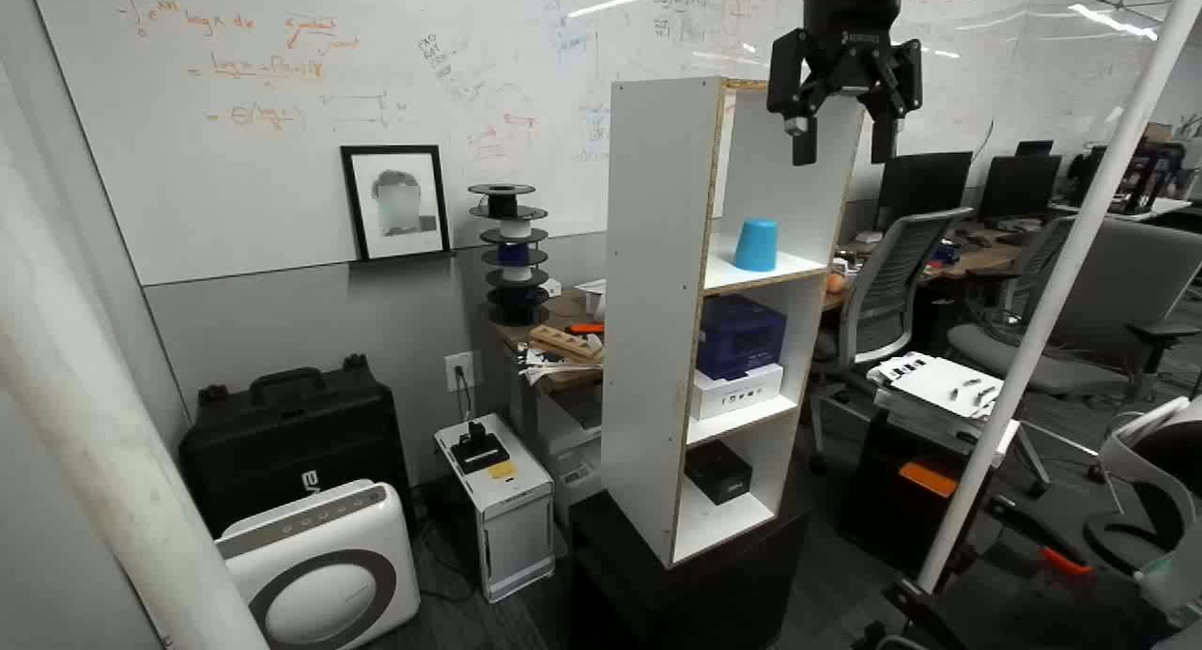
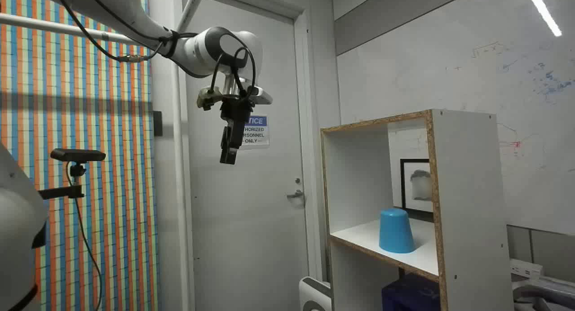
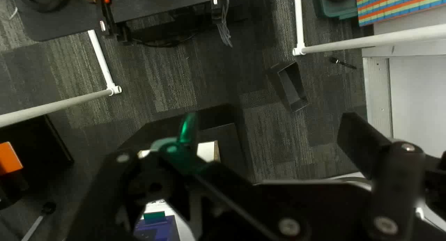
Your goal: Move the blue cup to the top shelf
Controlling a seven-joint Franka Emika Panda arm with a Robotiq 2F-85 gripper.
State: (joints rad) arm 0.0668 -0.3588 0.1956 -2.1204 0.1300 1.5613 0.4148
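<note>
The blue cup point(image 1: 757, 245) stands upside down on the inner board of the upper compartment of the white shelving unit. It also shows in an exterior view point(image 2: 395, 231). The top shelf is the unit's top board; its front edge point(image 2: 377, 121) shows, its upper face does not. My gripper point(image 1: 843, 145) is open and empty, pointing down. It hangs outside the unit, higher than the cup and apart from it, as seen in an exterior view point(image 2: 227, 156). In the wrist view the fingers point(image 3: 270, 127) are wide apart with floor between them. I cannot make out the cup there.
The unit's side panel point(image 1: 657, 302) bounds the compartments. A dark blue box point(image 1: 742, 335) sits on a white box point(image 1: 737, 392) in the middle compartment. A black box point(image 1: 718, 472) lies in the bottom one. A white pole point(image 1: 1052, 293) stands in front of several chairs.
</note>
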